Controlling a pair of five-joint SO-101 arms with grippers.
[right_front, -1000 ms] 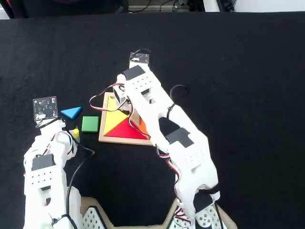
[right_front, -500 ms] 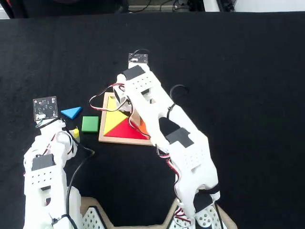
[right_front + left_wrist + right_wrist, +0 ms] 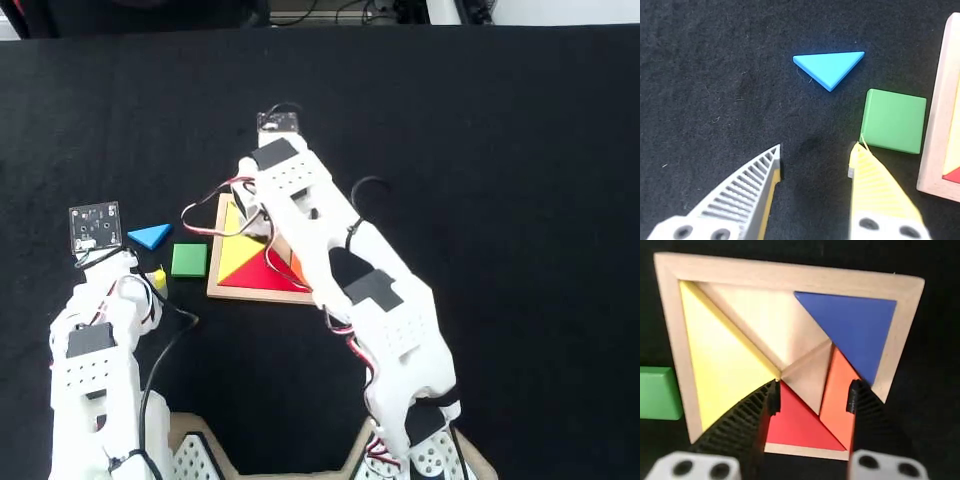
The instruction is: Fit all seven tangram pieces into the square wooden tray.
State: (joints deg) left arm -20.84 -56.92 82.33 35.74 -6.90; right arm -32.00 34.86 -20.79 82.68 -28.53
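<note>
Hovering over the wooden tray [image 3: 790, 275], my right gripper [image 3: 812, 390] gapes wide, holding nothing. Inside lie a red triangle [image 3: 795, 425], an orange piece [image 3: 835, 385], a yellow triangle [image 3: 715, 355] and, farthest, a dark blue triangle [image 3: 855, 325]. My left gripper [image 3: 815, 150], spread and empty, hangs just beside the green square [image 3: 894, 120]; beyond it lies the light blue triangle [image 3: 829, 67], both outside the tray.

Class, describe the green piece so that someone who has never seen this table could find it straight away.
Find the square wooden tray on the black table. Just outside its edge, on the side nearer the left arm, lies the green piece. It is the only square one lying loose; its neighbour, the blue piece, is a triangle.
</note>
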